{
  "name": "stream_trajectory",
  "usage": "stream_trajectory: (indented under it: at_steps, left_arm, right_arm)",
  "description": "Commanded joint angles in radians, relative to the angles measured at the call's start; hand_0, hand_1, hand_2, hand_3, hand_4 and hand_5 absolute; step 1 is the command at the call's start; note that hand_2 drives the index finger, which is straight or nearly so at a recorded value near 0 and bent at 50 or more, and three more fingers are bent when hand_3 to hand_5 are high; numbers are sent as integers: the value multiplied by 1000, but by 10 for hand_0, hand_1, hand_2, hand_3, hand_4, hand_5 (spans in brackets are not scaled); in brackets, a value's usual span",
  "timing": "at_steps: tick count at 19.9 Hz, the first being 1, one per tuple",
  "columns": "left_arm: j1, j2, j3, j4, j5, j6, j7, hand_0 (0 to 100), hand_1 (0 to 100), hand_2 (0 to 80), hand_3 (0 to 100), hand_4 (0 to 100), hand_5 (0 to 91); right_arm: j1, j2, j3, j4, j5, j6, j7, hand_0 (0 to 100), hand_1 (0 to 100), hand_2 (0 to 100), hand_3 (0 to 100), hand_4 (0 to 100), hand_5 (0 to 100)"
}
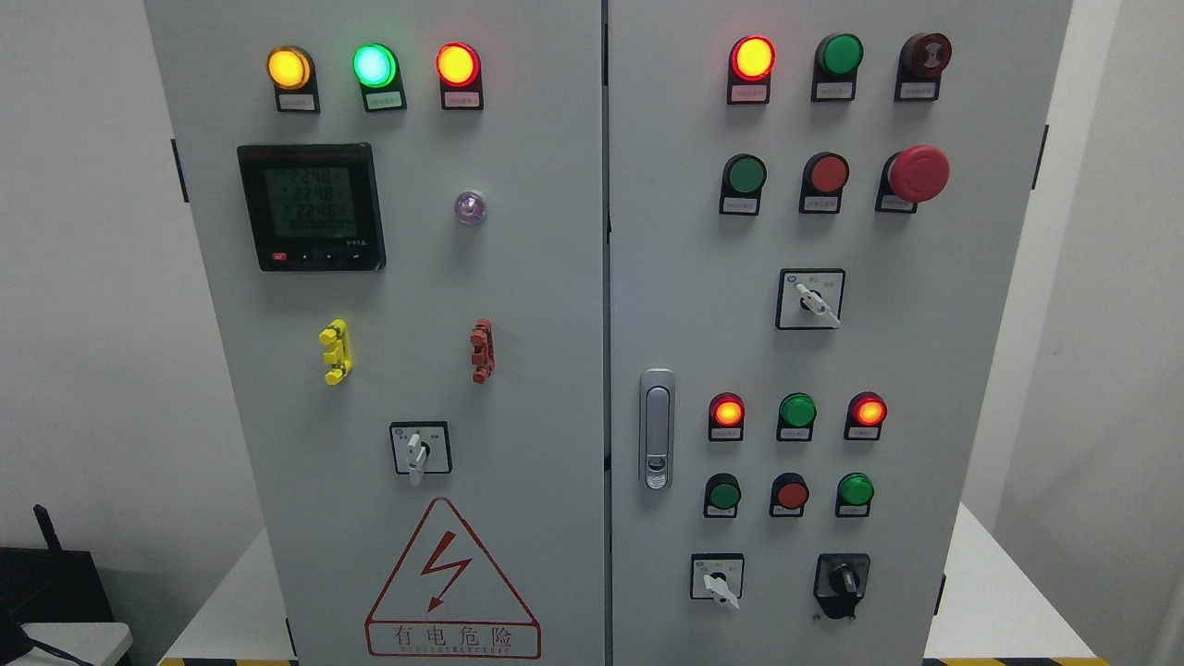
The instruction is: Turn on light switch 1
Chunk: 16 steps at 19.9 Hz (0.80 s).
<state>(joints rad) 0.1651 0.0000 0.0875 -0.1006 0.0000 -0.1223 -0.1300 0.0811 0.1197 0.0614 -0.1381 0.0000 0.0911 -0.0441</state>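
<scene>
A grey two-door electrical cabinet [555,388] fills the head view. Its left door has lit yellow [289,67], green [375,65] and red [457,64] lamps, a digital meter [311,206] and a white rotary switch [419,450]. The right door has a lit red lamp [752,57], rows of green and red push buttons, a red mushroom stop button [916,173], white rotary switches [811,299] [718,579] and a black rotary knob [841,581]. I cannot tell which control is light switch 1. Neither hand is in view.
A silver door handle [657,428] sits on the right door's left edge. Yellow [335,351] and red [481,351] connectors stick out of the left door. A red high-voltage warning triangle [451,583] is low on the left door. The cabinet stands on a white platform [999,601].
</scene>
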Motion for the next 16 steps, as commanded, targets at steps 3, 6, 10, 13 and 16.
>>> stream_trajectory:
  at_steps: [3, 6, 10, 13, 16]
  left_arm:
    - [-9, -14, 3, 1, -6, 3, -3, 391, 83, 0, 0, 0, 0]
    - [-12, -12, 3, 1, -5, 6, -3, 391, 83, 0, 0, 0, 0]
    - [-18, -11, 8, -10, -6, 12, -5, 390, 82, 0, 0, 0, 0]
    - [-16, -2, 108, -62, -25, 18, -5, 390, 79, 0, 0, 0, 0]
    - [5, 3, 205, -158, -81, 33, -3, 387, 76, 0, 0, 0, 0]
  right_arm:
    - [0, 0, 0, 0, -18, -1, 0, 120, 389, 0, 0, 0, 0]
    - [0, 0, 0, 0, -18, -1, 0, 120, 389, 0, 0, 0, 0]
    - [0, 0, 0, 0, -18, -1, 0, 120, 389, 0, 0, 0, 0]
    - [0, 0, 0, 0, -18, -1, 0, 120, 389, 0, 0, 0, 0]
    - [0, 0, 0, 0, -18, -1, 0, 120, 389, 0, 0, 0, 0]
